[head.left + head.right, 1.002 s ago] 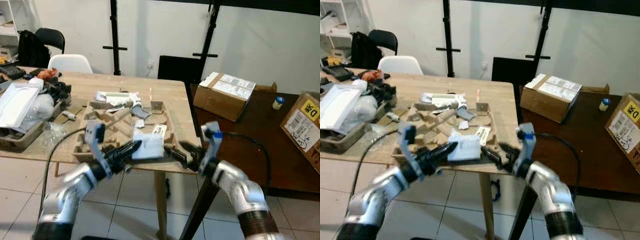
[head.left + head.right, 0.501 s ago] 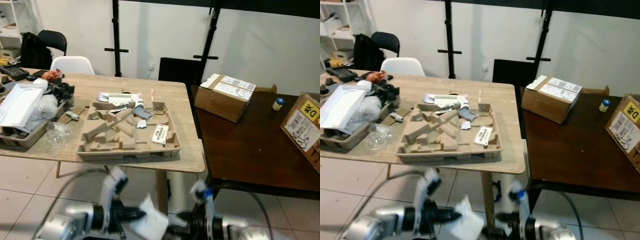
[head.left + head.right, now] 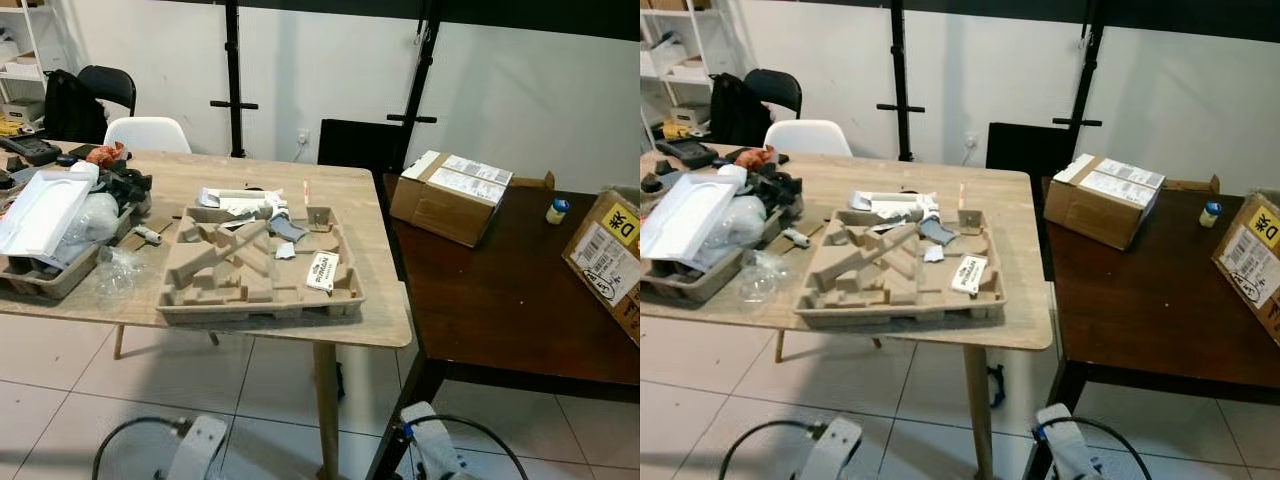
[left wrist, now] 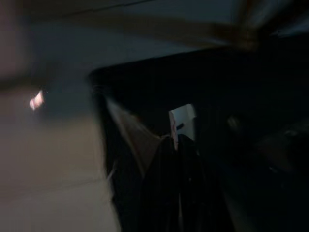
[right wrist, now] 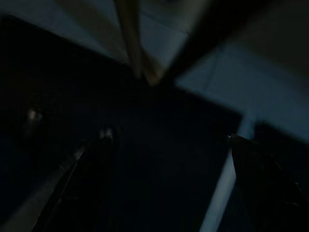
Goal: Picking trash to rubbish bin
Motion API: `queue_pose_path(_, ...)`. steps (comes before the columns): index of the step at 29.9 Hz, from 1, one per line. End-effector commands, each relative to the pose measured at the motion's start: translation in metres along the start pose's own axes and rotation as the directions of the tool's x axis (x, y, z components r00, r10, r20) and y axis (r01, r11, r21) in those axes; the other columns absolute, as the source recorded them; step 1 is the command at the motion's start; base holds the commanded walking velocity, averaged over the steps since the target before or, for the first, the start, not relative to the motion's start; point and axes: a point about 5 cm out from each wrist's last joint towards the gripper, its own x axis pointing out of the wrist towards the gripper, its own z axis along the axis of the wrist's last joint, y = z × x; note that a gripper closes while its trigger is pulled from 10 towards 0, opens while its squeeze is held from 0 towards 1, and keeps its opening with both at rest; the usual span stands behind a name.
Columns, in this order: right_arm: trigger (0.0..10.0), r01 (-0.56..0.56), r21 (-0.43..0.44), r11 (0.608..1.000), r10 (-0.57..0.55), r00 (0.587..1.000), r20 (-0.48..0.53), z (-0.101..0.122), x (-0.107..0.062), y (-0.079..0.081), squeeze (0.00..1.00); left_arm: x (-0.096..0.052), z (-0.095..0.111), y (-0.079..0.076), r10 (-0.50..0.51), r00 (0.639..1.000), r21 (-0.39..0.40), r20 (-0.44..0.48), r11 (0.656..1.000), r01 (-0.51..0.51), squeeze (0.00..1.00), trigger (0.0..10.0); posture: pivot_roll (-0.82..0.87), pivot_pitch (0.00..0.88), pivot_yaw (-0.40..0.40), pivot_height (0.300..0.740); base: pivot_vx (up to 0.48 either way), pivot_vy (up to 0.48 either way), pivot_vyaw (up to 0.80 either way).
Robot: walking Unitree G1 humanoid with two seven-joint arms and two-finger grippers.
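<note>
A: Arms?
B: Both low at the frame's bottom edge; the left wrist (image 3: 197, 452) and right wrist (image 3: 425, 445) just show.
A: Grippers?
B: Left gripper (image 4: 175, 145) fingers together, pinching something pale. Right gripper (image 5: 169, 150) fingers spread wide.

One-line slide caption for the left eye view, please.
Molded pulp tray with paper scraps on a wooden table, cardboard box on the dark table.

A small white scrap of trash (image 4: 182, 117) shows dimly in the left wrist view, pinched at the tips of the dark fingers (image 4: 166, 183); it stands roughly upright, pale against blurred black surroundings; further detail is indistinct.
</note>
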Motion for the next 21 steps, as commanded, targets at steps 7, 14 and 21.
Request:
queue_pose_path(7,10.0,0.038,0.104,0.994,-0.025,0.992,-0.125,-0.038,-0.002,0.017,0.00,0.002,-0.004,-0.001,0.045,0.998,-0.144,0.047,0.989,-0.037,0.00,10.0,0.01,0.016,-0.021,0.740,0.000,0.000,-0.11)
queue_pose_path(14,10.0,0.071,0.181,0.981,-0.048,0.991,-0.127,-0.041,-0.001,0.021,0.00,0.005,0.003,0.002,0.111,0.992,-0.171,0.056,0.980,-0.100,0.00,10.0,0.01,0.000,-0.014,0.740,0.000,0.000,-0.80)
queue_pose_path(21,10.0,0.095,0.218,0.971,-0.068,0.989,-0.129,-0.041,0.000,0.020,0.00,0.008,0.011,0.002,0.113,0.990,-0.188,0.079,0.977,-0.097,0.00,10.0,0.00,0.000,0.009,0.740,0.000,0.000,-0.80)
